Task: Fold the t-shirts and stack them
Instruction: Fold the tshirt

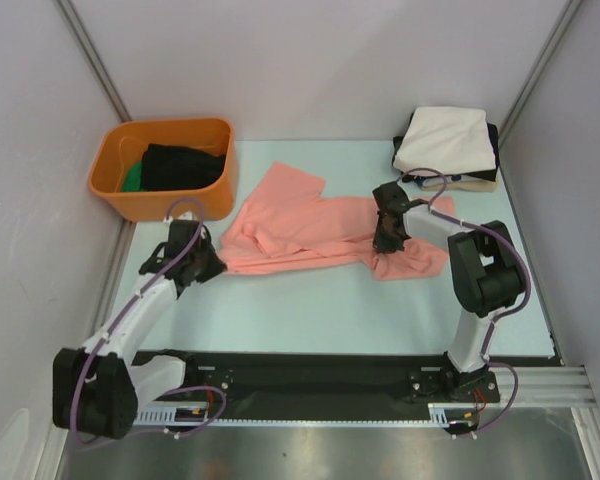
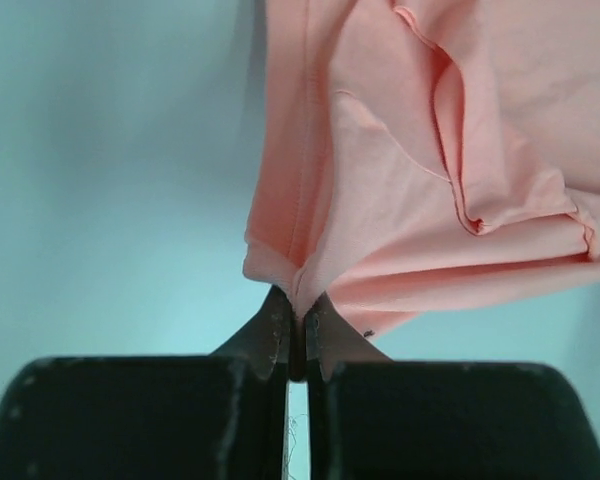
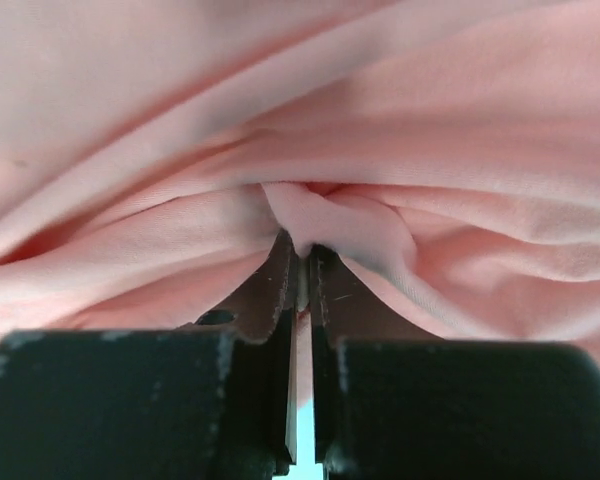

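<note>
A salmon-pink t-shirt lies crumpled and stretched across the middle of the table. My left gripper is shut on its near left corner; the left wrist view shows the cloth pinched between the fingertips. My right gripper is shut on a bunch of the shirt near its right end; the right wrist view shows the pink cloth pinched at the tips. A stack of folded shirts, cream-white on top with black and tan edges below, sits at the back right corner.
An orange plastic tub stands at the back left, holding black cloth and something green. Grey walls close in both sides. The black rail with the arm bases runs along the near edge.
</note>
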Available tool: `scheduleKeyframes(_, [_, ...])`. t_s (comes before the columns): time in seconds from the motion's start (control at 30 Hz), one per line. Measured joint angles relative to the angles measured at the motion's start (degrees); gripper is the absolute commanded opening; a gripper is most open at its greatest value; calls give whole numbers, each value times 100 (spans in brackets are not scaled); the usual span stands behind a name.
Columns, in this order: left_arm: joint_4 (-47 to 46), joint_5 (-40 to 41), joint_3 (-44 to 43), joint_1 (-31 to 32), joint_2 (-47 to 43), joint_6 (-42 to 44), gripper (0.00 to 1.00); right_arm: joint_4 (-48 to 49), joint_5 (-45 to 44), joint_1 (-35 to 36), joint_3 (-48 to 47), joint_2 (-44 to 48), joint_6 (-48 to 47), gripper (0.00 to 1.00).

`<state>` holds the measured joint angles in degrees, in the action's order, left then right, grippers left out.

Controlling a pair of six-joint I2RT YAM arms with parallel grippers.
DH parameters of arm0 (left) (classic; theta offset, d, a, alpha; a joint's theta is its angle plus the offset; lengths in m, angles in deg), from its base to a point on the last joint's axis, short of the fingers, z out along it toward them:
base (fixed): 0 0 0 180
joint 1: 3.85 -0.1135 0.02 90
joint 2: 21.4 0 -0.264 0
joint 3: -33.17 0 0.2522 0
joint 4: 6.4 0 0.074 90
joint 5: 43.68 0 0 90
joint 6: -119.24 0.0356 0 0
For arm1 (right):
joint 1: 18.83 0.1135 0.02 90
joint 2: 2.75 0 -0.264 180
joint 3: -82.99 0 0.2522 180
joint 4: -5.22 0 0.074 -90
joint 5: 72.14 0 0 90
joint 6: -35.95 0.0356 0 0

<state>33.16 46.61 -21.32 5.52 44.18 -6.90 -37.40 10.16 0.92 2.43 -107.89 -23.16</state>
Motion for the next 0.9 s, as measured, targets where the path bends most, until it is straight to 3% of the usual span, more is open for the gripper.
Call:
scheduleKeyframes(0.03, [74,-2,155,-4,-229,-15,12,0,-7,59,-98,-70,-79,2])
scheduleKeyframes(0.1, [186,-61,400,-9,-577,-61,41,0,-55,118,-160,-116,-197,39])
scheduleKeyframes(0.17, [205,-186,638,-15,-835,-92,53,0,-90,96,-142,-92,-245,87])
scheduleKeyframes(0.2, [221,-225,739,-20,-918,-107,59,-4,-144,59,-116,-42,-306,92])
scheduleKeyframes(0.33, [271,-402,817,-17,-892,-74,71,-258,-551,-136,332,562,-490,95])
scheduleKeyframes(0.47, [678,-514,358,-13,-726,245,77,-680,-925,-103,909,1902,-433,85])
scheduleKeyframes(0.6, [909,-516,-496,-13,-520,837,77,-662,-946,442,1370,2809,-271,77])
scheduleKeyframes(0.9, [870,-940,-621,-13,-374,1482,76,-407,-745,970,1869,1727,-151,74])
